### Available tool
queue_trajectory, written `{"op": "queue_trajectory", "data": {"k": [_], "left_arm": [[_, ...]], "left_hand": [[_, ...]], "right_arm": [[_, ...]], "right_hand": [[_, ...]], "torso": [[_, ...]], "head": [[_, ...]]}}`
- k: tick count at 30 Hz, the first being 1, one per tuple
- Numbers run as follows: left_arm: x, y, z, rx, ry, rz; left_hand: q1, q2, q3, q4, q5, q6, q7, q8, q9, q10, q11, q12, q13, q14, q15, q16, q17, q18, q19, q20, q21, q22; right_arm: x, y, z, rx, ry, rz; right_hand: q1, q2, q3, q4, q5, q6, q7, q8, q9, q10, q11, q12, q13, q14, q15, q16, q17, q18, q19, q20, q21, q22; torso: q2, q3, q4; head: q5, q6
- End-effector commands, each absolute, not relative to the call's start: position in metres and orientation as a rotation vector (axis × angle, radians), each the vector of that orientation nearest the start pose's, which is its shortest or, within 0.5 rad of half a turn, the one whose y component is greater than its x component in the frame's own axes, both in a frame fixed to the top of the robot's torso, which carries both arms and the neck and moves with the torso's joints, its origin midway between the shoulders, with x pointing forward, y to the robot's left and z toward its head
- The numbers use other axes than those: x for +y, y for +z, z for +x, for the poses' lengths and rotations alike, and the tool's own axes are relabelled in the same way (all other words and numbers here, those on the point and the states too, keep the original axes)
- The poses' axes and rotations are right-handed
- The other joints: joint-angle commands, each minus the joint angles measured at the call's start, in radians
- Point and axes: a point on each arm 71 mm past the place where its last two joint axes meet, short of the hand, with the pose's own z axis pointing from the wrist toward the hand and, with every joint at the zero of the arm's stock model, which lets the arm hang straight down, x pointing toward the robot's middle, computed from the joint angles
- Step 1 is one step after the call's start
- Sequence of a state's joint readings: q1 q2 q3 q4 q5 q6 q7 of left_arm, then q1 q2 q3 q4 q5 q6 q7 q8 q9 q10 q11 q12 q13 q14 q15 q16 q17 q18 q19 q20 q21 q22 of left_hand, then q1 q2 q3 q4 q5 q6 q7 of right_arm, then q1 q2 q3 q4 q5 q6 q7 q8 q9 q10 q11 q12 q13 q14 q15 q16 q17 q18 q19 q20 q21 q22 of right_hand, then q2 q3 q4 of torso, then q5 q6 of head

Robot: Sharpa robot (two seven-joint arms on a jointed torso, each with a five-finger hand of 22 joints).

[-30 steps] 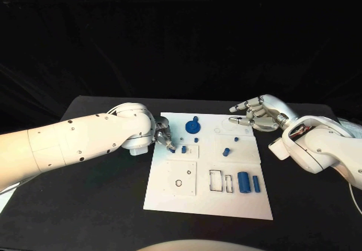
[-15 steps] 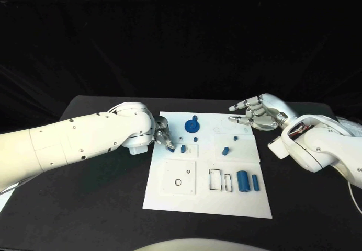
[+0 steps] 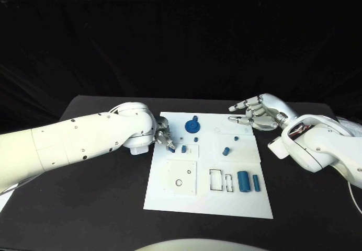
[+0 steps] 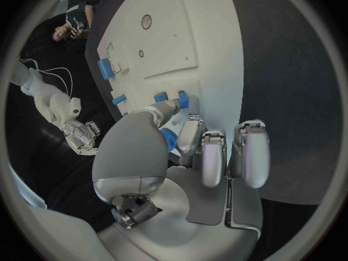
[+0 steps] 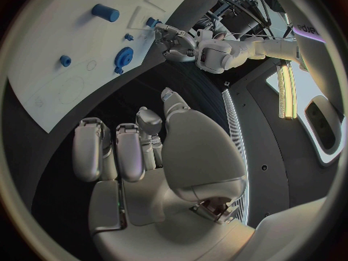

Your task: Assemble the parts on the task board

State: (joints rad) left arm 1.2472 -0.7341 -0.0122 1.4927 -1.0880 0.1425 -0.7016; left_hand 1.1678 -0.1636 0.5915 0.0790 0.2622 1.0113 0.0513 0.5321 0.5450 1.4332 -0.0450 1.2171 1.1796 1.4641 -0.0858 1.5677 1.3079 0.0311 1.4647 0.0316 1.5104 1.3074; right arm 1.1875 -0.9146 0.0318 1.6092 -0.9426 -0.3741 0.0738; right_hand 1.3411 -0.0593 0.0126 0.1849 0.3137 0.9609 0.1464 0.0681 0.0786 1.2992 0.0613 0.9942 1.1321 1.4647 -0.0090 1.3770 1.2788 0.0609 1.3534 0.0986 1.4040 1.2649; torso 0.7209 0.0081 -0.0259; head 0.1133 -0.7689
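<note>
Black cloth surrounds the black table [image 3: 98, 178], where the white task board [image 3: 207, 201] lies between the arms. The left hand [image 3: 163, 137] reaches over the board's left edge, fingertips apparently pinching a small blue peg [image 4: 182, 99], though the grip is partly hidden; seating it upright in its hole looks like the step in hand. The right hand [image 3: 255, 114] hovers off the far right corner, fingers loosely spread and holding nothing.
</note>
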Motion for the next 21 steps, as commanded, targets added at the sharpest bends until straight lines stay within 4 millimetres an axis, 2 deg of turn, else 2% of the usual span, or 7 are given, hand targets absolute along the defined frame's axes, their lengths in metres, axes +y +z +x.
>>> {"op": "queue_trajectory", "data": {"k": [1,9,14,21], "left_arm": [[0.1731,-0.2093,0.4846,2.356,-0.304,-0.195],[0.1716,-0.2091,0.4845,2.354,-0.311,-0.193],[0.1709,-0.2093,0.4845,2.357,-0.309,-0.190],[0.1708,-0.2099,0.4850,2.364,-0.300,-0.188]], "left_hand": [[-0.003,0.003,0.059,-0.058,0.008,0.035,-0.031,0.005,0.002,0.008,-0.002,0.010,0.006,0.107,-0.007,0.003,0.263,-0.013,0.068,-0.009,0.005,0.207],[-0.020,0.008,0.047,-0.049,0.012,0.051,-0.036,0.006,0.005,0.019,-0.006,0.030,0.028,0.107,-0.011,0.003,0.263,-0.015,0.073,-0.013,0.012,0.214],[-0.058,0.026,0.026,-0.019,0.012,0.064,-0.040,0.001,0.005,0.024,-0.009,0.038,0.040,0.107,-0.013,0.003,0.263,-0.016,0.076,-0.015,0.016,0.218],[-0.081,0.034,0.014,-0.003,0.012,0.071,-0.042,-0.003,0.005,0.026,-0.011,0.042,0.046,0.107,-0.015,0.003,0.263,-0.017,0.077,-0.017,0.017,0.220]], "right_arm": [[-0.2097,-0.1532,0.4759,1.612,1.049,0.268],[-0.2097,-0.1533,0.4759,1.613,1.049,0.268],[-0.2097,-0.1534,0.4759,1.613,1.049,0.267],[-0.2095,-0.1537,0.4761,1.614,1.050,0.267]], "right_hand": [[0.007,0.002,-0.006,-0.002,0.004,0.006,0.001,0.006,0.001,0.001,-0.003,0.002,0.000,0.043,-0.006,-0.002,0.000,0.011,-0.004,-0.002,-0.006,-0.001],[0.009,0.004,-0.007,-0.002,0.009,0.007,0.001,0.006,0.001,0.001,-0.003,0.002,-0.001,0.043,-0.006,-0.003,-0.001,0.011,-0.004,-0.002,-0.007,-0.002],[0.011,0.004,-0.008,-0.003,0.015,0.007,0.001,0.006,0.001,0.001,-0.003,0.002,-0.002,0.044,-0.006,-0.003,-0.001,0.011,-0.004,-0.002,-0.007,-0.002],[0.012,0.005,-0.009,-0.003,0.023,0.007,0.001,0.005,0.001,0.001,-0.004,0.002,-0.003,0.044,-0.007,-0.004,-0.001,0.011,-0.003,-0.002,-0.007,-0.002]], "torso": [[0.000,0.0002,-0.0010],[0.001,0.0003,-0.0003],[0.001,0.0009,-0.0001],[0.000,0.0003,-0.0008]], "head": [[-0.001,0.001],[-0.002,-0.001],[-0.002,-0.003],[-0.002,-0.003]]}}
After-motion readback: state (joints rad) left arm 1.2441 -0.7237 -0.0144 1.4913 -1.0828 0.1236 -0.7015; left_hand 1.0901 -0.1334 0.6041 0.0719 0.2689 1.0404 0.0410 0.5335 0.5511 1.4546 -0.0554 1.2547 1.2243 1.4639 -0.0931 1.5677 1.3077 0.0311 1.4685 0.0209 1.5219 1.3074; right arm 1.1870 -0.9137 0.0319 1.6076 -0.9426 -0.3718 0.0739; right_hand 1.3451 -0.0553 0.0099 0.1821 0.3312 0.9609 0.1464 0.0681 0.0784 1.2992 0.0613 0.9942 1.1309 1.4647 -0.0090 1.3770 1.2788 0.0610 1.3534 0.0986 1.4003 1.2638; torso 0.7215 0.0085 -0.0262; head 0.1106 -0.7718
